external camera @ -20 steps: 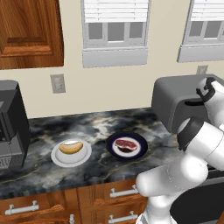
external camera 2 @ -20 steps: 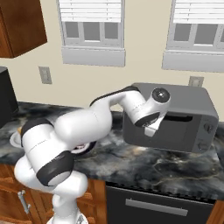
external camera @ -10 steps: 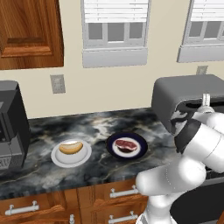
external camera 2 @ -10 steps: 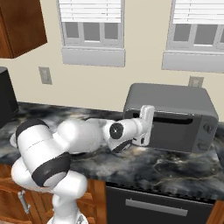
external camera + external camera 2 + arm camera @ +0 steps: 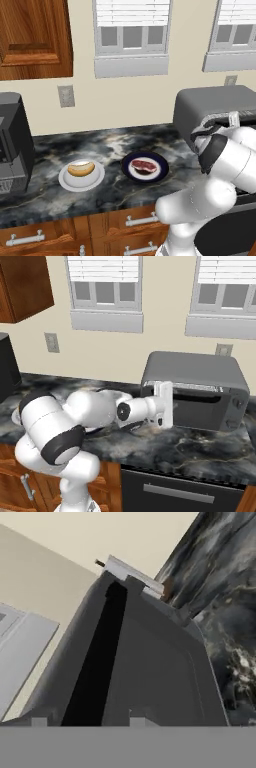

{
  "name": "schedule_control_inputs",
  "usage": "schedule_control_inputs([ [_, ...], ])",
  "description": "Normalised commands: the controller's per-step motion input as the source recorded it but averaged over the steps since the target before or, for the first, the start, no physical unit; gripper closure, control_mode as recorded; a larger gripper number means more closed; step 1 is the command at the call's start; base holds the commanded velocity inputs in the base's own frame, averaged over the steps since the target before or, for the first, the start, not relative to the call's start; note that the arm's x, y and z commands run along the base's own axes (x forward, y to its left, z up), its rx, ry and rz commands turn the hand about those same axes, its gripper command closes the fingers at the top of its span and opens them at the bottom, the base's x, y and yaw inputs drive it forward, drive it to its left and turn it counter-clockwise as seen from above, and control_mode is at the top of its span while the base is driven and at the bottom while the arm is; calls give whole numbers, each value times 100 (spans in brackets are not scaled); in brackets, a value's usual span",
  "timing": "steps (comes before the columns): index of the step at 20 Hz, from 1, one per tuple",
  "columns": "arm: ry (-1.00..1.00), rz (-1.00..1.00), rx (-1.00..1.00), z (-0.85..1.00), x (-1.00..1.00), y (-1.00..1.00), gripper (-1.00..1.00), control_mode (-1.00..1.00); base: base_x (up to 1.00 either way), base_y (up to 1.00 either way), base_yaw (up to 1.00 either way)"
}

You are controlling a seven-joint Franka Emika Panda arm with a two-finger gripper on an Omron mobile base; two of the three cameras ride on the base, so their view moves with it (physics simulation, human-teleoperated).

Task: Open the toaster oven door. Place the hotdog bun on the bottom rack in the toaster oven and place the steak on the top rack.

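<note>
Claw (image 5: 165,404), swung down since a second ago to the toaster oven door (image 5: 197,412), is standing half-open, gripping nothing visible; you're best closing squarely on the handle.

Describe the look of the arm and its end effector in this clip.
The arm is glossy white with rounded, bulbous links and dark grey to black bands at the joints. A round dark cap marks the wrist joint. The end effector is a flat, pale white-grey block. No cables or markings show.
</note>
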Motion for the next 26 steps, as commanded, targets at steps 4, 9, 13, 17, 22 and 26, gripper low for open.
schedule_control_inputs([
  [4, 75, 11, 34, -46, -95, 0, 100, -100, 0, 0, 0],
  [9, 72, 9, 34, -55, -91, 0, 100, -100, 0, 0, 0],
  [13, 65, 6, 41, -16, -78, 1, 100, -100, 0, 0, 0],
  [17, 62, 2, 42, -2, -66, 0, 100, -100, 0, 0, 0],
  [22, 52, 1, 39, 11, -37, 0, 100, -100, 0, 0, 0],
  [26, 36, 0, 26, 98, -29, 2, 100, -100, 0, 0, 0],
])
